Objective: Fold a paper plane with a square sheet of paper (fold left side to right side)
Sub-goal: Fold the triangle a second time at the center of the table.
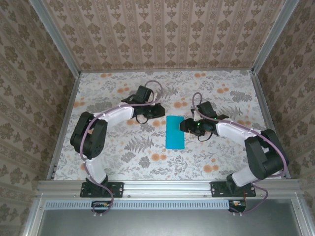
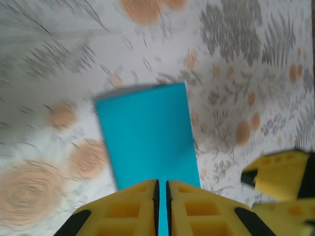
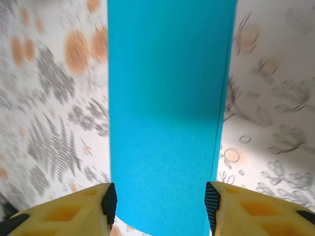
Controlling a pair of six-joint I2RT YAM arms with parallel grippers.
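The folded turquoise sheet (image 1: 174,132) is lying mid-tabletop (image 1: 123,157), its long axis running from near edge to far edge. The right tool (image 3: 157,201), released, is straddling its width. The left tool (image 2: 162,189) is sitting clenched and empty near its far left corner.

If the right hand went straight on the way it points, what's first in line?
The turquoise sheet of paper, lying dead ahead with its near end between the right hand's open fingers. Whether the hand would catch it or skim over it is unclear from this view.
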